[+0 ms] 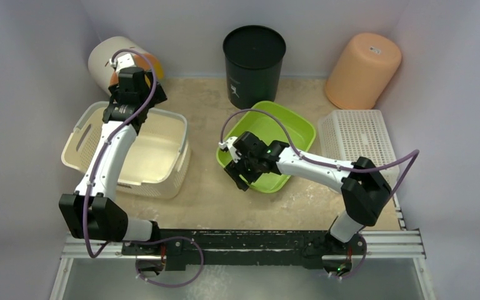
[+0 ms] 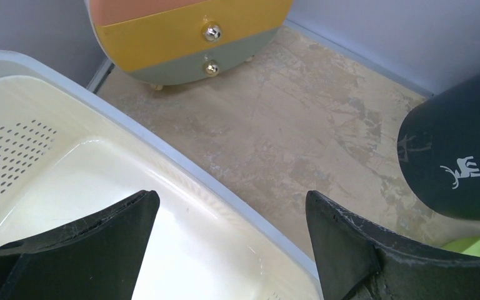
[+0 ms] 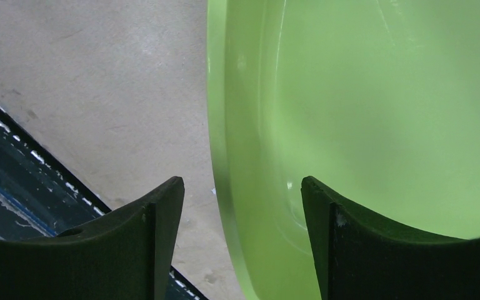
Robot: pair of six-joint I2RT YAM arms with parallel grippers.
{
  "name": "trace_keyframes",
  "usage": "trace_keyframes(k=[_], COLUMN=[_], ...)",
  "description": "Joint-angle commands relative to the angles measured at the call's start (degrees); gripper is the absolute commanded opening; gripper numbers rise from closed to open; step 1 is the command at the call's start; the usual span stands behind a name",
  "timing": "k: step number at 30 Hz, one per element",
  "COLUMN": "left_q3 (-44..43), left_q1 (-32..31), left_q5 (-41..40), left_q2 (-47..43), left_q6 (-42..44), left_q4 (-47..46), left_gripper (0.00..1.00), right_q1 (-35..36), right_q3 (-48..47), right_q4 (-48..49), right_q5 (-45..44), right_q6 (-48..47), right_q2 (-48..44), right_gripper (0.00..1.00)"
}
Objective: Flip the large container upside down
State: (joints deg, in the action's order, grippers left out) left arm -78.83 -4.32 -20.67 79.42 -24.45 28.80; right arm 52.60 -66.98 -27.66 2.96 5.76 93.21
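Cream large container (image 1: 157, 177) rim lies between left gripper (image 2: 229, 197) fingers.

You've got two matching units: white-and-black left arm (image 1: 109, 156) and white-and-black right arm (image 1: 315, 164). Both are white tubular links w/ black joint housings and small dark screws along the links. Thin purple cable (image 1: 155, 81) loops off each wrist. Small green LED (image 1: 260, 150) is lit on the R wrist. Black wedge-shaped plastic fingers (image 2: 94, 250), edges scuffed grey.

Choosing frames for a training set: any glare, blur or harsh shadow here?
Top external: even soft light, no harsh shadows. Left wrist: glossy sheen inside the large container, otherwise sharp. Right wrist: lime-green tub very close, small highlights near its rim.
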Motion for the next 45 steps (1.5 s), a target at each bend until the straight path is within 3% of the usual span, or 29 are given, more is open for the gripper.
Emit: trace_keyframes(k=[1, 5, 16, 26, 37, 41, 45], left_q3=[0.49, 0.77, 0.94, 0.92, -1.53, -2.43, -3.24], left_q1=[-0.34, -0.34, -0.34, -0.31, -0.25, -0.28, -0.25], left_q5=[-1.40, -1.29, -1.68, -2.57, -4.03, -3.86, -4.19], left_q2=[-2.56, -2.44, -3.14, -4.81, -4.95, -4.81, -4.61], left_q6=[0.61, 0.56, 1.18, 1.38, 2.21, 2.56, 3.12], left_q4=[-0.61, -0.92, -0.82, -0.37, 0.05, 0.30, 0.81], left_gripper=[0.89, 0.89, 0.89, 0.89, 0.89, 0.89, 0.89], right_q1=[0.05, 0.05, 0.00, 0.05, -1.84, -7.40, -16.20], right_q3=[0.38, 0.75, 2.84, -4.15, -37.24, -39.23, -30.44], right_q4=[1.82, 2.46, 4.55, 0.63, -7.54, -1.90, 11.44], right_q5=[-2.03, -1.40, -1.96, -2.71, 14.86, 24.99, 37.03], right_q6=[1.01, 1.23, 1.53, 1.09, 0.12, 4.56, 14.67], right_q2=[-0.14, -0.09, 1.36, 2.59, -0.94, -3.01, -7.61], right_gripper=[0.70, 0.62, 0.52, 0.09, 0.10, 0.10, 0.09])
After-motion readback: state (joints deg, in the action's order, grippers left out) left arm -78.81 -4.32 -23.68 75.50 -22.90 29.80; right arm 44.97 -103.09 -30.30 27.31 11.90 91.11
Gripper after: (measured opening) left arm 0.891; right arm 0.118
